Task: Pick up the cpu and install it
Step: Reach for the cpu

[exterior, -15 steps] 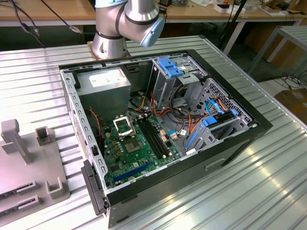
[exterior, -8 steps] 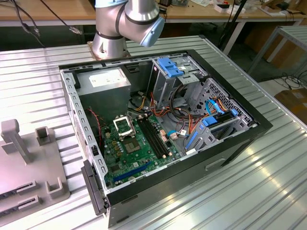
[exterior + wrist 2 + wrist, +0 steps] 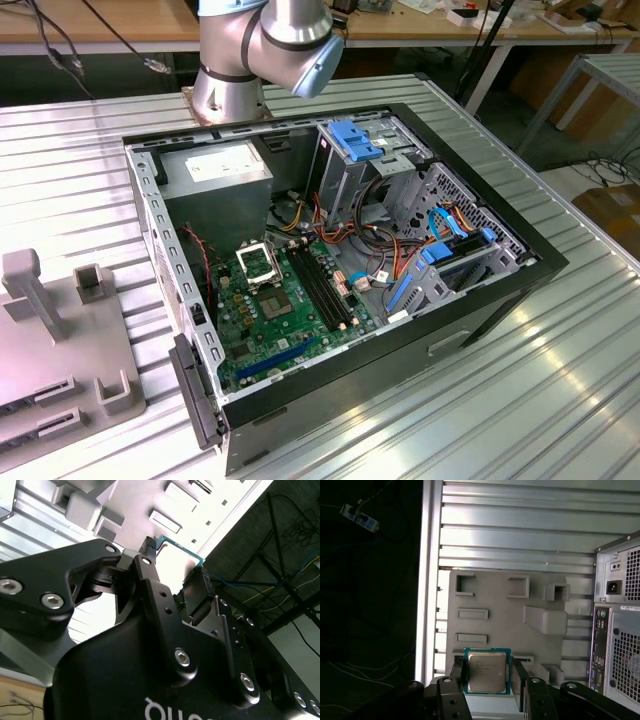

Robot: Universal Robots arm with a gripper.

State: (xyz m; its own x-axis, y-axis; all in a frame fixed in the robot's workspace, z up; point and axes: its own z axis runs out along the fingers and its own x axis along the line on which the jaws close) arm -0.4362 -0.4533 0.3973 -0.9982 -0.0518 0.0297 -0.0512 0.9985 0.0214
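The cpu, a small square chip with a silver-grey top and a green rim, sits between my gripper's two black fingers, which are shut on its opposite edges. It hangs above the grey fixture plate on the ribbed metal table. In the second wrist view the cpu shows edge-on between the gripper's fingertips. In the exterior view the open computer case holds the green motherboard with its black square socket.
The arm's base stands behind the case. The grey fixture plate with raised blocks lies at the exterior view's left. Cables, blue drive brackets and a power supply crowd the case. The case's rear panel stands beside the fixture.
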